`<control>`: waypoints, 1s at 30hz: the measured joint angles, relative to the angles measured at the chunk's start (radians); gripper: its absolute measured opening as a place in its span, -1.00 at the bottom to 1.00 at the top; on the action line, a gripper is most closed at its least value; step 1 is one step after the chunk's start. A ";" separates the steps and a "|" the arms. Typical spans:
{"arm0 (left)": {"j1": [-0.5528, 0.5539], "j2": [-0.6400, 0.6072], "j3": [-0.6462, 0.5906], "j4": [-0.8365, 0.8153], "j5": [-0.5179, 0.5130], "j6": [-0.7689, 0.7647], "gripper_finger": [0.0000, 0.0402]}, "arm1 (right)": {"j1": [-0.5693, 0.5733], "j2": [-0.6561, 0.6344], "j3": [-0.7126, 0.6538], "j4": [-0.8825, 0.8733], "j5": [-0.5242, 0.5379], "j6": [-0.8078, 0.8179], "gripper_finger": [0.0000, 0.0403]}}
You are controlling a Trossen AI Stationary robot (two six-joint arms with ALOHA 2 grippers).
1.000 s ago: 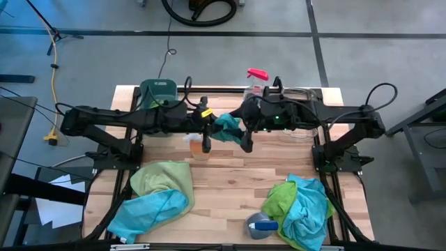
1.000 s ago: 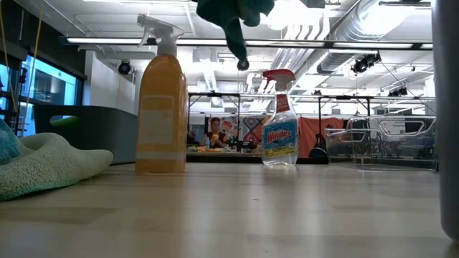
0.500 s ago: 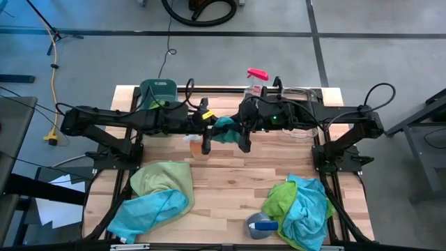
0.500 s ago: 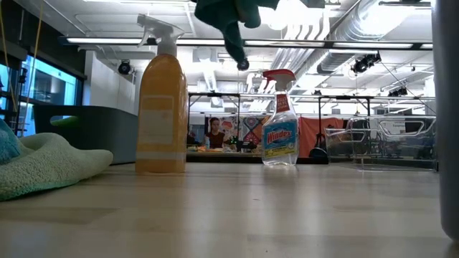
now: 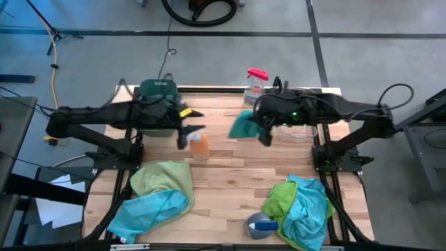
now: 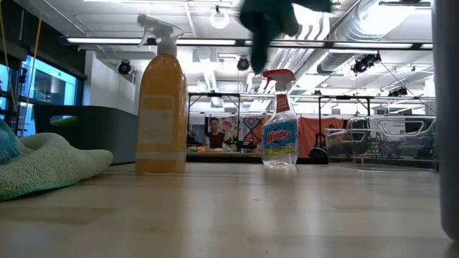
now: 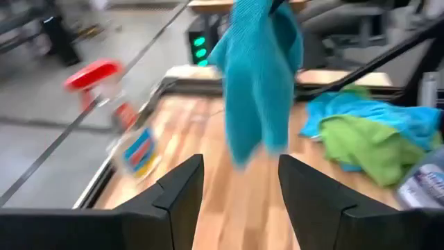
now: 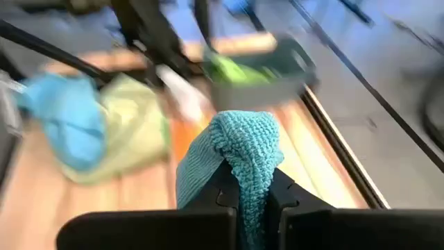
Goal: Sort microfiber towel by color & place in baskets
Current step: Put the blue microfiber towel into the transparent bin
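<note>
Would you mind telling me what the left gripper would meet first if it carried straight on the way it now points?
Most likely the teal towel hanging from the right gripper: it sits dead ahead of the open left gripper. Depth is unclear, so the gripper might pass below it.

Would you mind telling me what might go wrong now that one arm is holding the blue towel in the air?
1. The right claw pinches only a fold of the blue towel; it may slip out.
2. The hanging cloth could brush the Windex bottle and tip it.
3. The open left claw sits beside the orange bottle and may knock it.
</note>
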 joint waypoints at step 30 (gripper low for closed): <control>0.000 -0.320 -0.217 0.349 -0.135 -0.123 -0.11 | -0.758 -0.242 -0.527 -0.204 0.113 -0.049 -1.00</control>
